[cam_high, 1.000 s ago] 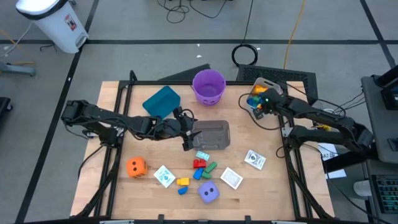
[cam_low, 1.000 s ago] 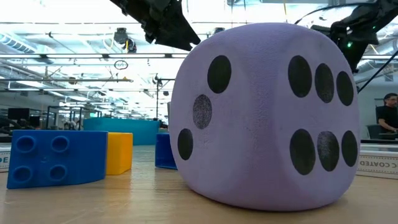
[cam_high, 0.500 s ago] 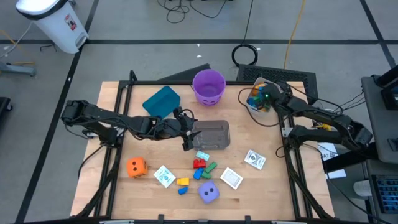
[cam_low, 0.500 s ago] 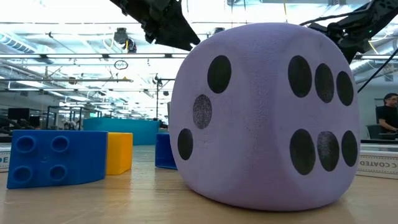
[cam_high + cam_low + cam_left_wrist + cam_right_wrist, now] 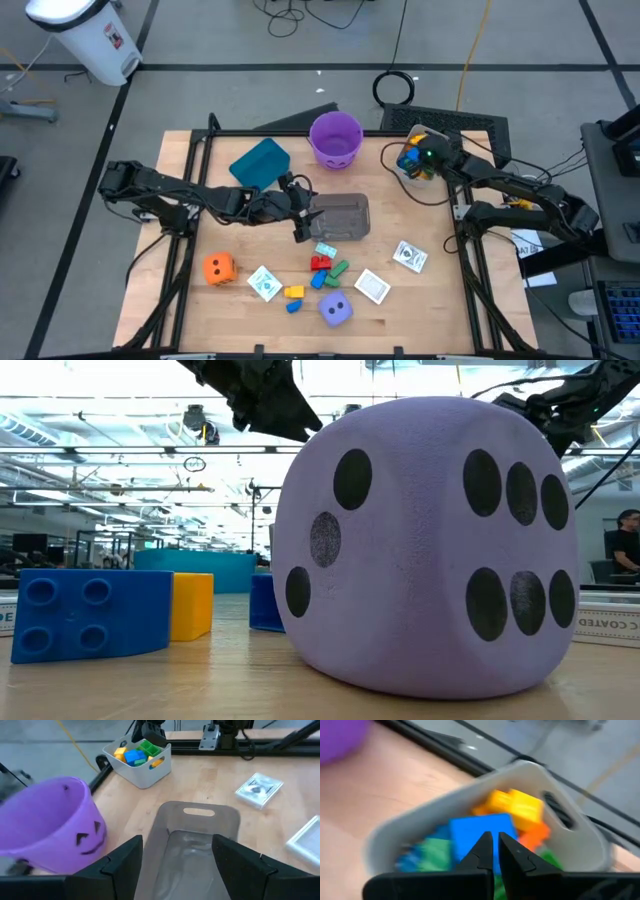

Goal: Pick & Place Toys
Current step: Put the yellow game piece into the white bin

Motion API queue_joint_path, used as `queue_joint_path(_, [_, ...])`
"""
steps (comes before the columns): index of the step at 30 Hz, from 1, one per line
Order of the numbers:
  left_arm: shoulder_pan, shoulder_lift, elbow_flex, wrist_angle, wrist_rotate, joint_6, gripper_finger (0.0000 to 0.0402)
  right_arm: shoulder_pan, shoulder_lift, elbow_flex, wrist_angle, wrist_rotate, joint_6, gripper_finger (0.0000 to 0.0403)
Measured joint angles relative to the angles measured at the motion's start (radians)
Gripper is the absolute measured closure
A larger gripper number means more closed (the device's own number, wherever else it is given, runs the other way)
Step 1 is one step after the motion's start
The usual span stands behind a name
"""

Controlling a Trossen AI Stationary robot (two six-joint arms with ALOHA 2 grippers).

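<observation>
My left gripper [image 5: 303,218] sits mid-table, part open above a clear plastic tub [image 5: 341,216]. My right gripper [image 5: 424,158] hangs shut, with nothing in it, just above a white tub [image 5: 412,165] of coloured blocks [image 5: 480,832] at the far right. Toys lie loose on the near half of the table: an orange die [image 5: 219,267], a purple die [image 5: 336,309], red [image 5: 320,264], green [image 5: 340,270], yellow [image 5: 293,292] and blue [image 5: 293,306] blocks, and white cards [image 5: 372,286]. My left gripper hovers over the clear tub's near end [image 5: 165,851], holding nothing. The fingers come level and slightly downward from the table's left. The tub's bottom rests on the table.
A purple bucket [image 5: 335,138] and a teal bin [image 5: 260,162] stand at the far edge, the bucket close to the clear tub. Another card [image 5: 409,256] lies right of the block cluster. Bare wood shows at the near left and near right corners.
My right gripper has risen a little over the white tub and tipped at the wrist, staying shut. The left gripper and the clear tub have kept still.
</observation>
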Motion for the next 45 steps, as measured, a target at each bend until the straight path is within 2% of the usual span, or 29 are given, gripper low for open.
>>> queue_joint_path(3, [0.0, 0.0, 0.0, 0.0, 0.086, -0.077, 0.0148, 0.0, 0.0, 0.0, 0.03, -0.09, -0.009, 0.0397])
queue_joint_path(6, [-0.01, 0.0, 0.0, 0.0, 0.227, -0.104, 0.0141, 0.0, 0.0, 0.0, 0.036, -0.146, -0.008, 0.0397])
queue_joint_path(10, [-0.053, 0.0, 0.0, -0.046, 0.41, -0.129, 0.0138, 0.016, 0.0, 0.0, 0.036, -0.145, -0.008, 0.0397])
queue_joint_path(13, [-0.128, 0.007, 0.0, -0.151, 0.475, -0.168, 0.0142, 0.033, 0.0, 0.0, 0.036, -0.145, -0.008, 0.0397])
queue_joint_path(16, [-0.215, 0.029, 0.001, -0.246, 0.46, -0.189, 0.0148, 0.047, 0.0, 0.0, 0.044, -0.145, -0.009, 0.0397])
queue_joint_path(18, [-0.275, 0.048, 0.0, -0.315, 0.405, -0.194, 0.0151, 0.055, 0.0, 0.0, 0.06, -0.145, -0.011, 0.0397])
queue_joint_path(22, [-0.365, 0.113, 0.001, -0.312, 0.318, -0.184, 0.0157, 0.077, 0.0, 0.0, 0.09, -0.146, -0.008, 0.0397])
queue_joint_path(25, [-0.4, 0.168, 0.0, -0.287, 0.314, -0.188, 0.0157, 0.094, 0.0, 0.0, 0.091, -0.146, -0.008, 0.0397])
queue_joint_path(30, [-0.403, 0.23, 0.0, -0.269, 0.37, -0.25, 0.0149, 0.119, 0.0, 0.0, 0.097, -0.145, 0.003, 0.0397])
queue_joint_path(37, [-0.395, 0.271, 0.0, -0.192, 0.384, -0.211, 0.0147, 0.149, 0.0, 0.0, 0.1, -0.145, 0.011, 0.0397])
queue_joint_path(45, [-0.385, 0.311, 0.0, -0.198, 0.374, -0.209, 0.0147, 0.17, 0.0, 0.0, 0.102, -0.144, 0.011, 0.0397])
